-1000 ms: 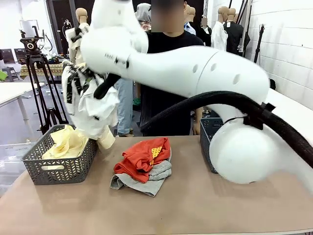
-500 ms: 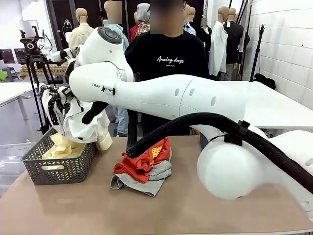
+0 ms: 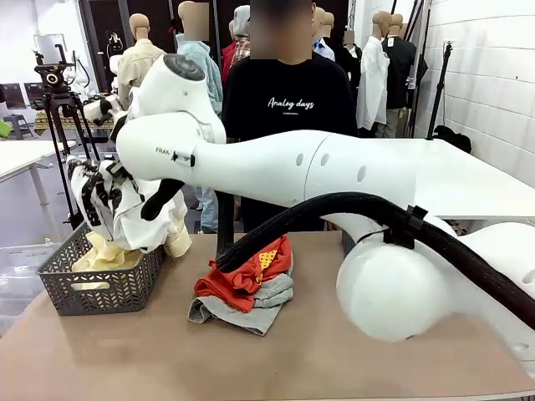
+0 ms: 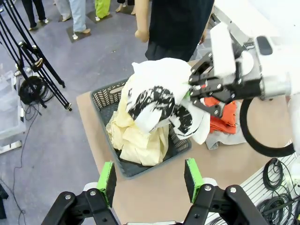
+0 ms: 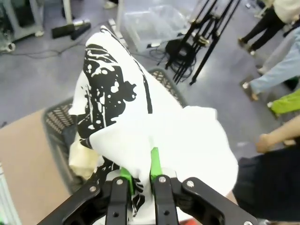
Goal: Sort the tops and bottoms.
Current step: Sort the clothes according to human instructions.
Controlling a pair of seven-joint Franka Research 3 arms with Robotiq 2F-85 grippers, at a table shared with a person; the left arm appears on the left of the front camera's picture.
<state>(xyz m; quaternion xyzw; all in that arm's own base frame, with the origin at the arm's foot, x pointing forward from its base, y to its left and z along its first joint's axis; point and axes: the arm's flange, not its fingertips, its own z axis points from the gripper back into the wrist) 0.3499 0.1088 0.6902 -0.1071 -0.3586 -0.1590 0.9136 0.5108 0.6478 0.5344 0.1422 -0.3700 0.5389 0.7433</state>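
Note:
My right gripper [image 5: 139, 176] is shut on a white T-shirt with black print [image 3: 125, 209], one of the tops, and holds it bunched just above the grey basket [image 3: 100, 288] at the table's left. A cream top [image 3: 100, 251] lies in that basket. At the table's middle an orange-red top with a yellow patch [image 3: 242, 271] lies on a grey garment [image 3: 263, 301] whose kind I cannot tell. My left gripper [image 4: 150, 180] stands open high up on the near side of the basket [image 4: 101, 96], with nothing between its fingers. In its view the right gripper [image 4: 194, 89] grips the T-shirt [image 4: 154, 98].
A person in a black T-shirt [image 3: 288, 100] stands at the far side of the table. My right arm [image 3: 334, 167] spans the table from right to left. A camera tripod [image 3: 63, 125] stands on the floor beyond the basket.
My right arm has swung down and to the left, carrying the white T-shirt lower, over the grey basket. The pile in the middle has not moved.

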